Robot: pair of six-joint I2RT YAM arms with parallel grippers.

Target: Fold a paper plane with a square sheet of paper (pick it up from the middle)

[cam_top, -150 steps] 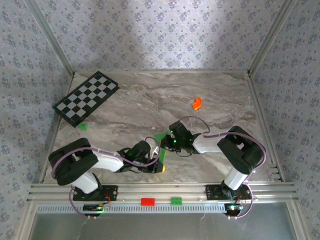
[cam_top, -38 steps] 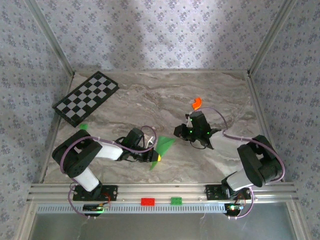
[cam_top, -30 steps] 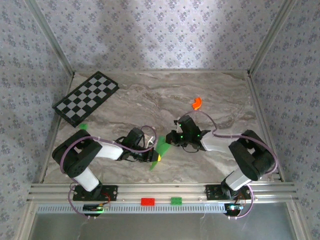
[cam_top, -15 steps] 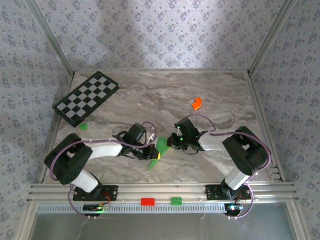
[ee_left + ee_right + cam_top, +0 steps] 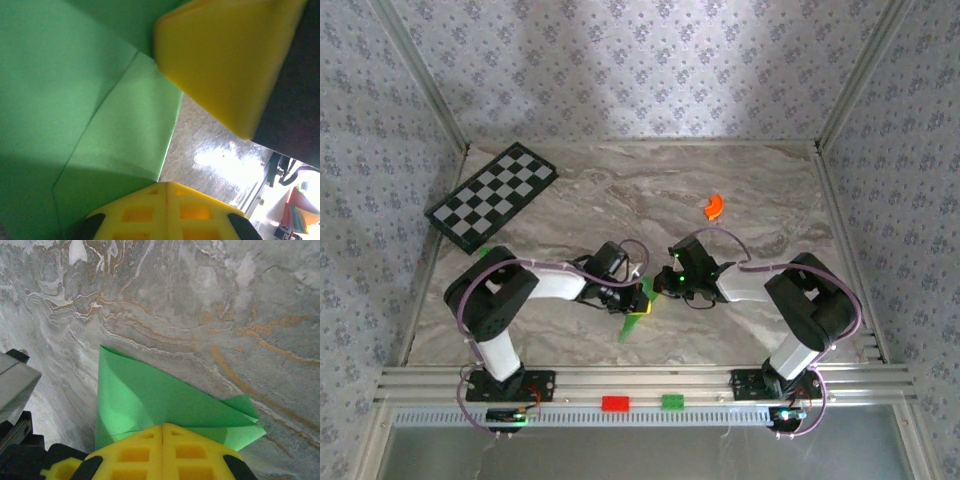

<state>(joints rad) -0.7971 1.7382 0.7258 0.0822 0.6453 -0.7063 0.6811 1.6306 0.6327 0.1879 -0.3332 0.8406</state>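
Left gripper (image 5: pixel 638 303): the fingers are seen pressed together, with the tips set against the green paper (image 5: pixel 145 395). Whether a layer is pinched cannot be told.
Right gripper (image 5: pixel 162 426): the fingers are closed together and laid over the paper's right edge, toward its far end, just beside the left gripper.
Green paper: it is folded and creased. It is found on the marble table (image 5: pixel 750 190), front of middle, between the two grippers.
Checkered board (image 5: pixel 492 195): it is seen at the far left, well apart from the paper.
Orange piece (image 5: pixel 713 206): it is seen toward the far right, apart from the paper.
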